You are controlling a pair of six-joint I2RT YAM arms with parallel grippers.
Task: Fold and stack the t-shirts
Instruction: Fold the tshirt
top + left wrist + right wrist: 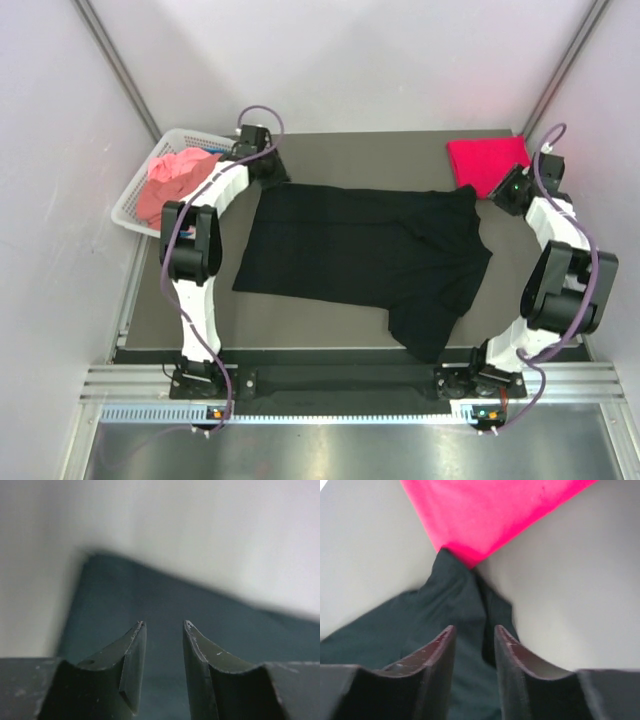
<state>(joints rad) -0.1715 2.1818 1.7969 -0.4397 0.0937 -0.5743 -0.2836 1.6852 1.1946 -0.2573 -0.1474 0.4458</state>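
A black t-shirt lies spread flat across the middle of the table, one sleeve hanging toward the front edge. My left gripper hovers at its back left corner, jaws apart over the dark cloth with nothing between them. My right gripper stands at the shirt's back right sleeve, open, the cloth lying below the fingers. A folded crimson red t-shirt rests at the back right, just beyond that sleeve. A salmon pink t-shirt is crumpled in the basket.
A white lattice basket stands on the table's back left corner, against the left wall. Pale walls close in the table at the back and on both sides. Both arm bases sit on the rail at the near edge.
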